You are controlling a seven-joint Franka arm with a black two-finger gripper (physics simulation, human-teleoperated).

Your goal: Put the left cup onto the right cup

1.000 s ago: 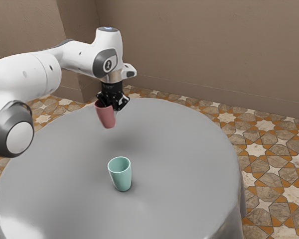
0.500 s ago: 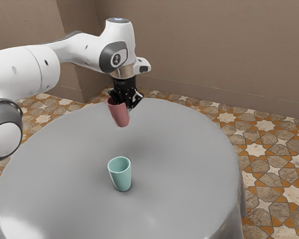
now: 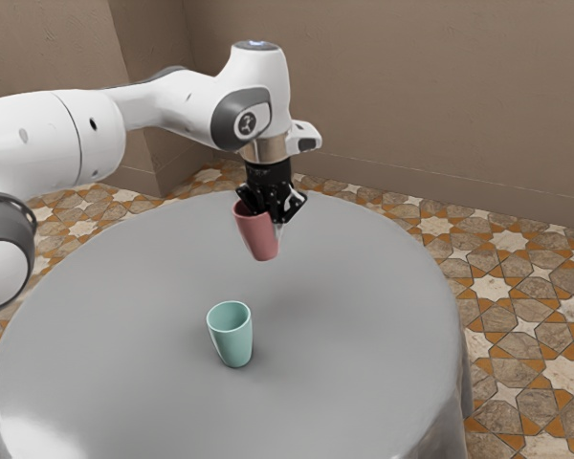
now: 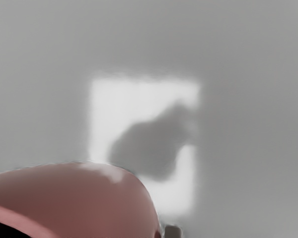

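The arm is showing smooth, rounded white shells, thick near the base and slimming toward the hand. A dark grey cap with a small white emblem is covering the last joint's side, and a larger grey disc is closing a bigger joint. A blue light is glowing on top. A silver collar is leading into the black gripper, beside a small white box.

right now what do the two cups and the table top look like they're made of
Pink cup, held in the gripper: likely matte plastic, from its even colour and soft highlight. Teal cup: likely the same, thin rim, smooth dull wall. Table: smooth grey with a faint sheen, perhaps a smooth cloth cover.
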